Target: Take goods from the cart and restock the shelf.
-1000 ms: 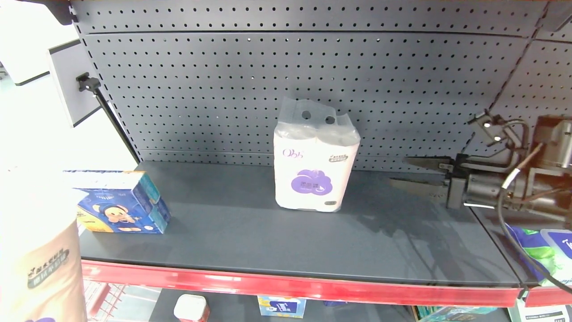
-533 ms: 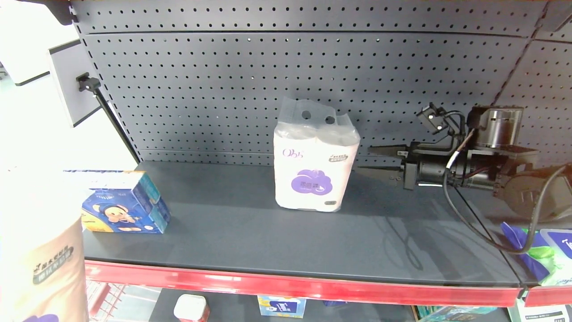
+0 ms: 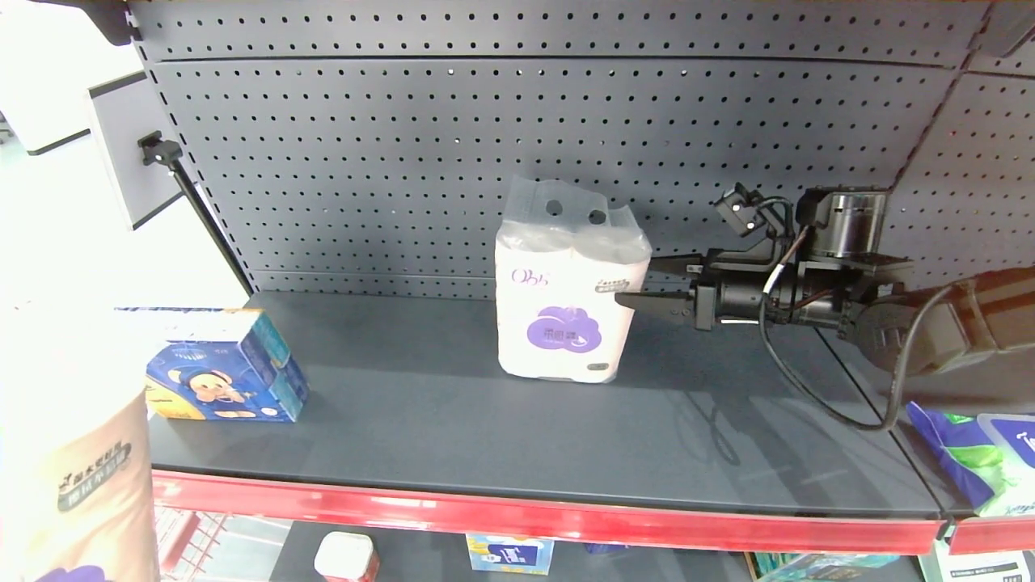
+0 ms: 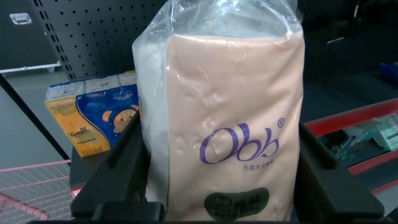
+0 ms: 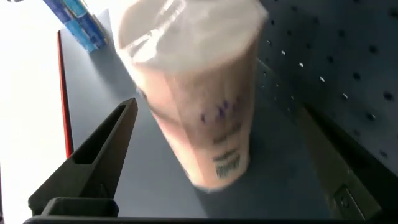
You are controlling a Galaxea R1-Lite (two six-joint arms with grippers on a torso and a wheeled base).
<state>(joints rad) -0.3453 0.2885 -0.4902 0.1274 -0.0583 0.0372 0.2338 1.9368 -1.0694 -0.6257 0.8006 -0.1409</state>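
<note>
A white-and-purple toilet paper pack (image 3: 570, 299) stands upright mid-shelf against the pegboard. My right gripper (image 3: 639, 280) is open at the pack's right side, one finger in front of its edge and the other behind. In the right wrist view the pack (image 5: 193, 74) lies ahead between the spread fingers (image 5: 93, 155). A beige toilet paper pack (image 3: 73, 477) rises at the lower left. My left gripper (image 4: 221, 168) is shut on this beige pack (image 4: 230, 106), a finger on each side.
A blue tissue box (image 3: 218, 376) sits at the left end of the grey shelf board (image 3: 453, 436), which has a red front lip (image 3: 517, 513). Green-blue packets (image 3: 978, 465) lie at the right. Small goods (image 3: 346, 558) stand on the shelf below. Pink cart wire (image 4: 31, 186) runs beneath.
My right arm has swung left along the shelf, bringing its open fingers from well clear of the white pack to its right side. The left arm stays still.
</note>
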